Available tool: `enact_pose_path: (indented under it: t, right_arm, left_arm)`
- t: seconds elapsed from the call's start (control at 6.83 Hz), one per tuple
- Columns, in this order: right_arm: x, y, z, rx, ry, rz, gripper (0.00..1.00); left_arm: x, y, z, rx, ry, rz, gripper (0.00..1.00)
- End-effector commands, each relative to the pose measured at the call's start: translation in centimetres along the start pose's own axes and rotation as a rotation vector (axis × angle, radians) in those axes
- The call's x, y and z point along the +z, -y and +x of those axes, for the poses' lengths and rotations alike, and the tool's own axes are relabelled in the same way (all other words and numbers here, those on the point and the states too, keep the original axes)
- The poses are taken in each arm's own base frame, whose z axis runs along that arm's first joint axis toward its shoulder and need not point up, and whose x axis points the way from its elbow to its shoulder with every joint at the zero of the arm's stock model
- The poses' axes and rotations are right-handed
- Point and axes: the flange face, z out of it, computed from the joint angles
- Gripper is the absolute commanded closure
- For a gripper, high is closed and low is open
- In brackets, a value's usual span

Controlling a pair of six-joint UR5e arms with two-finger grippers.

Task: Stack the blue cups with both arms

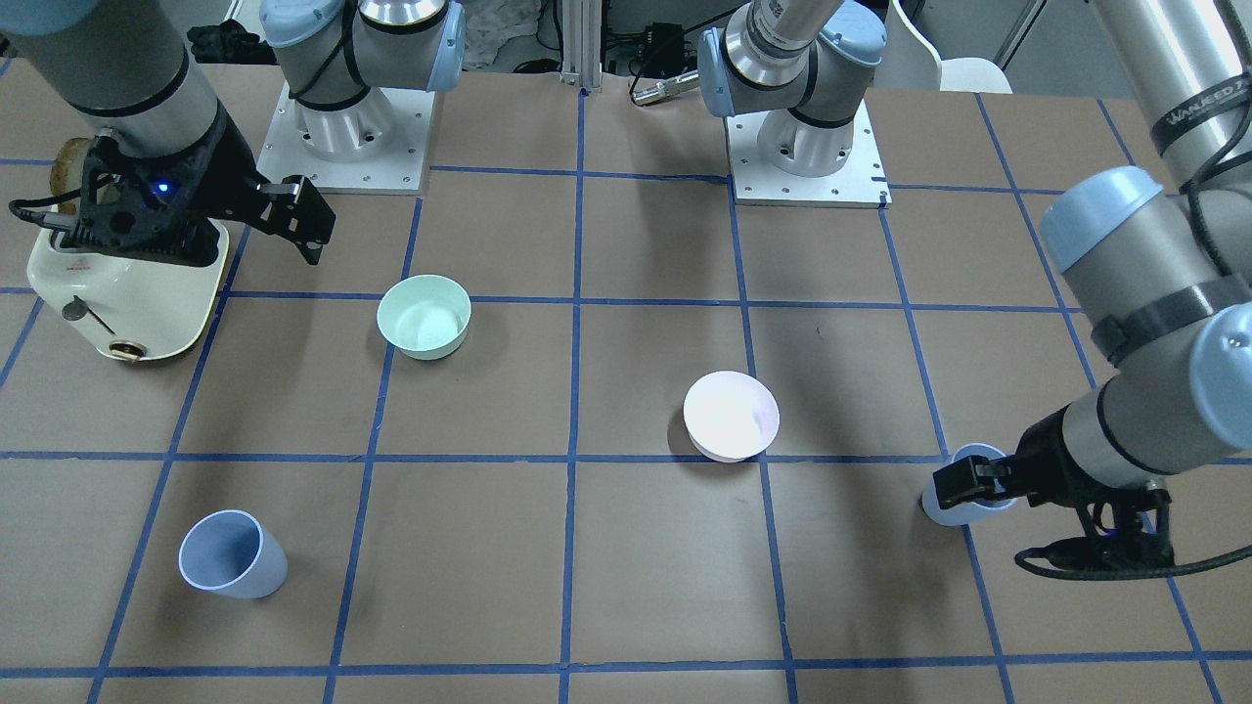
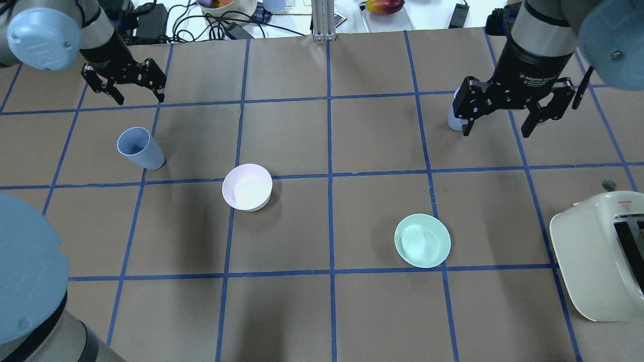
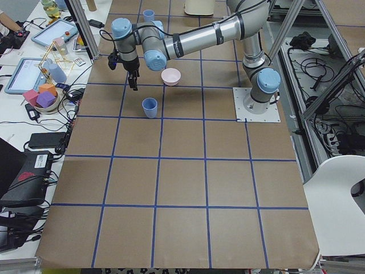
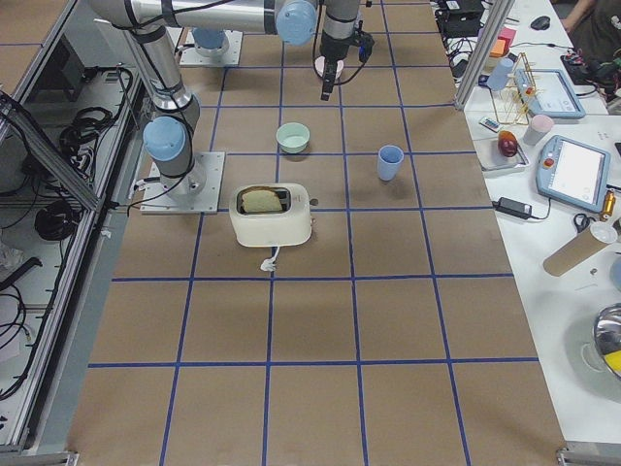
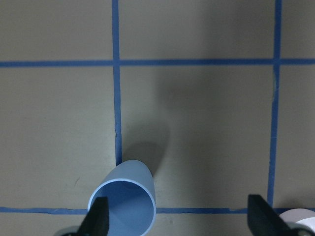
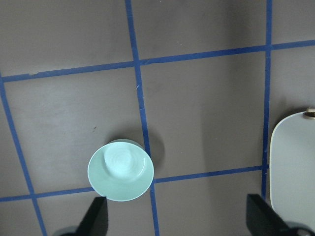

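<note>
Two blue cups, two bowls and one toaster on a taped tabletop (image 2: 352, 311).
The first blue cup (image 2: 141, 149) stands upright near the spread left tool (image 2: 141, 98). The second blue cup (image 1: 233, 553) stands away from the spread right tool (image 2: 495, 131), which is marked "Adaptive". The mint bowl (image 2: 422, 240) and pink bowl (image 2: 247, 186) are empty. The toaster (image 4: 275, 221) holds one bread slice (image 4: 264, 199).

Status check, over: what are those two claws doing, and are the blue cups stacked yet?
Left gripper open, hovering near one blue cup. Right gripper open, empty. Other blue cup far off, unstacked. Pink bowl, green bowl between them.
</note>
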Motion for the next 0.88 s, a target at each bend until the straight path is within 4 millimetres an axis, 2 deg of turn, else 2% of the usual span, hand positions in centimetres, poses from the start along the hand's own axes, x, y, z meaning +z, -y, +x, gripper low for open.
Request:
enact_pose_path:
  t: [0.0,0.29,0.44,0.59,0.73]
  right_arm:
    - [2.6,4.6,2.5,0.046,-0.038,0.027,0.00]
    - [5.4,9.7,5.5,0.066,-0.022,0.115,0.00]
    - [7.8,12.7,6.7,0.041,-0.027,0.162,0.00]
    - [8.6,14.7,6.8,0.044,-0.030,0.213,0.00]
    - [9.4,16.7,6.8,0.054,-0.028,0.245,0.00]
  left_arm:
    - [6.1,0.1,-0.2,0.000,-0.004,-0.038,0.01]
    - [9.1,-1.4,-0.8,0.010,0.074,-0.127,0.03]
    - [9.5,-1.6,-1.2,0.009,0.102,-0.135,0.11]
    - [9.3,-1.5,-1.1,0.013,0.103,-0.131,0.46]
    - [8.7,-1.4,-1.2,0.010,0.106,-0.119,0.99]
